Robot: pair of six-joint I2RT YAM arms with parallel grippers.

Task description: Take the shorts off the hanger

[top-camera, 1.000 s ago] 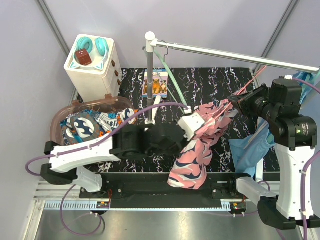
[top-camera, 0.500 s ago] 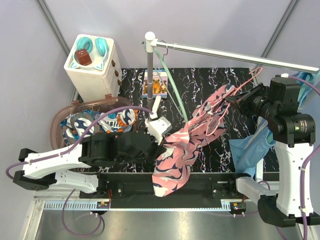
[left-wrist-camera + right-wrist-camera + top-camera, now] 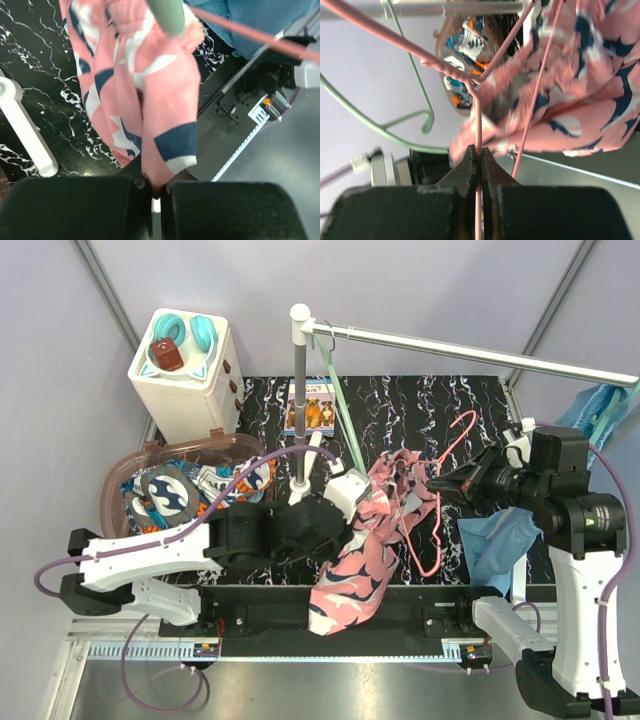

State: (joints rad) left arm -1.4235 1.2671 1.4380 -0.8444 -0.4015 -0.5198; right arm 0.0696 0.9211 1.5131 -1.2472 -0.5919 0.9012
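The pink shorts [image 3: 362, 558] with navy-and-white prints hang from my left gripper [image 3: 350, 492], which is shut on a fold of them [image 3: 150, 100]. Their upper part still lies against the pink wire hanger [image 3: 438, 525]. My right gripper [image 3: 442, 485] is shut on that hanger's wire [image 3: 479, 135], with the pink shorts [image 3: 580, 100] just beyond it. The orange, blue and white patterned shorts [image 3: 185, 490] lie in the pink basket [image 3: 115, 485]. Light blue shorts [image 3: 500, 540] lie under my right arm.
A metal rail [image 3: 450, 345] on a pole [image 3: 298, 390] crosses the back, and a green hanger [image 3: 340, 400] hangs from it. More light blue cloth [image 3: 600, 405] hangs at the rail's right end. A white drawer box [image 3: 185, 365] stands back left.
My left gripper went left with the pink shorts, then back right a little. My right gripper came down and left, and the pink hanger now hangs lower, beside the shorts.
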